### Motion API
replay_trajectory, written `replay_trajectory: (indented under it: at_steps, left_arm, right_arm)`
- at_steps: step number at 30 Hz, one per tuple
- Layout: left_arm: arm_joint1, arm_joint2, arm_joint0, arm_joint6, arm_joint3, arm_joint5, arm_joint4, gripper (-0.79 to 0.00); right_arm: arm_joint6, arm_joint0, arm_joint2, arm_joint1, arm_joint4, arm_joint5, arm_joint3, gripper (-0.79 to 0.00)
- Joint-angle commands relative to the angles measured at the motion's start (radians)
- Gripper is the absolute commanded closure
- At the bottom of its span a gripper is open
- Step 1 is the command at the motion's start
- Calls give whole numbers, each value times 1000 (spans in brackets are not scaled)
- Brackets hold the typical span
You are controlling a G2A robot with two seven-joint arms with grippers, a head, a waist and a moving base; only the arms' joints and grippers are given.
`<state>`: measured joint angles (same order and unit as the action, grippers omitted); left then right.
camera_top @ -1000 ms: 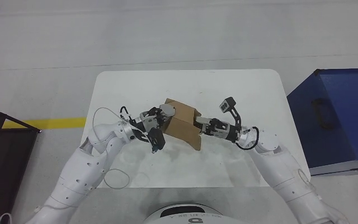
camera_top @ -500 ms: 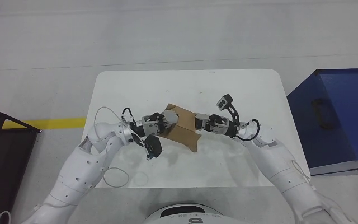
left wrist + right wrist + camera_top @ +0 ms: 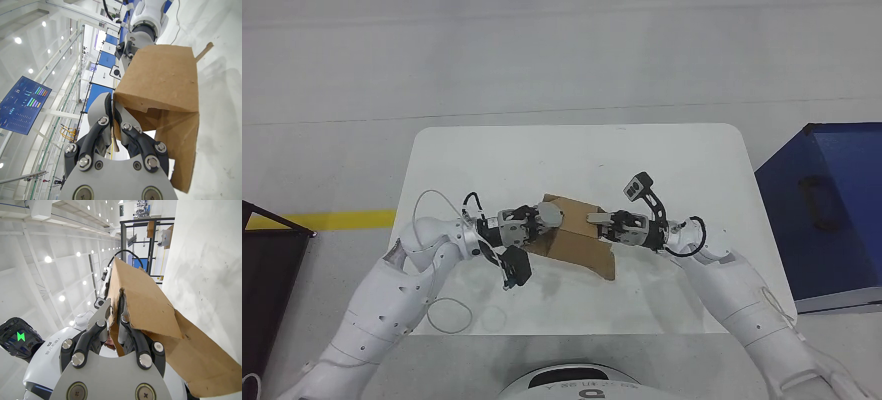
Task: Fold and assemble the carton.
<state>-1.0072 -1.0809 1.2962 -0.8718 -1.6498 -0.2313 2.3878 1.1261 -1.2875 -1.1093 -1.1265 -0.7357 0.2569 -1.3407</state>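
- Since a second ago the carton [image 3: 577,243] has swung round, its loose lower flap now pointing toward the table's front-right; the left gripper [image 3: 545,217] has slid a little toward the middle, and the right gripper [image 3: 594,222] has barely shifted.
- Both forearms stretch inward over the middle of the white table [image 3: 682,170], elbows out toward its front corners, wrists turned so the grippers face each other with the carton between them.
- In the left wrist view, the left gripper [image 3: 111,100] has its fingers pinched tight on the edge of one carton [image 3: 162,75] wall, beside the open end of the brown tube.
- In the right wrist view, the right gripper [image 3: 115,306] is closing on a panel edge at the carton's [image 3: 143,298] opposite end, fingers not yet clamped on the cardboard.
- The carton sits at the table's centre, half-opened; whether its flap touches the tabletop cannot be told.
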Motion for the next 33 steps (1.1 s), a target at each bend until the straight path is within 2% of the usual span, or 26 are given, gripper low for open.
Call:
replay_trajectory:
  at_steps: [1, 2, 3, 4, 5, 6, 7, 12, 20, 25, 28, 33]
  left_arm:
    - [1, 3, -1, -10, 1, 1, 11, 0]
    - [2, 4, -1, -14, 1, 2, 14, 0]
    - [3, 6, -1, -18, 1, 3, 19, 0]
    - [4, 7, -2, -19, 2, 5, 23, 0]
    - [4, 8, -2, -22, 2, 4, 27, -83]
    - [5, 8, -3, -21, 3, 5, 30, -259]
    - [5, 6, -2, -16, 3, 8, 29, -785]
    - [12, -52, 10, -8, 20, 21, -47, -785]
    - [29, -137, 71, -4, 31, 40, -91, -785]
    - [31, -84, 94, 22, -5, 34, 29, -785]
    - [25, -35, 82, 72, -26, 27, 77, -785]
    - [17, 14, 49, 72, -37, 9, 90, -785]
  right_arm:
    - [0, 0, 0, -1, 0, -1, 1, -123]
    - [0, 0, 1, -1, 2, -2, 1, -120]
    - [0, 0, 2, -1, 6, -1, -1, -80]
    - [1, 0, 2, -1, 8, 0, -3, 0]
    - [0, -1, 2, -1, 11, 1, -5, 0]
    - [0, -2, 1, -1, 15, 3, -8, 0]
    - [-1, -4, -1, -1, 19, 5, -12, 0]
    - [-25, -34, -49, 5, 13, 85, -61, 0]
    - [-171, -130, -158, 18, 117, 301, -226, 0]
    - [-216, -136, -180, 18, 143, 332, -289, 0]
    - [-237, -127, -163, 15, 191, 324, -311, 0]
    - [-252, -115, -137, 12, 262, 313, -310, 0]
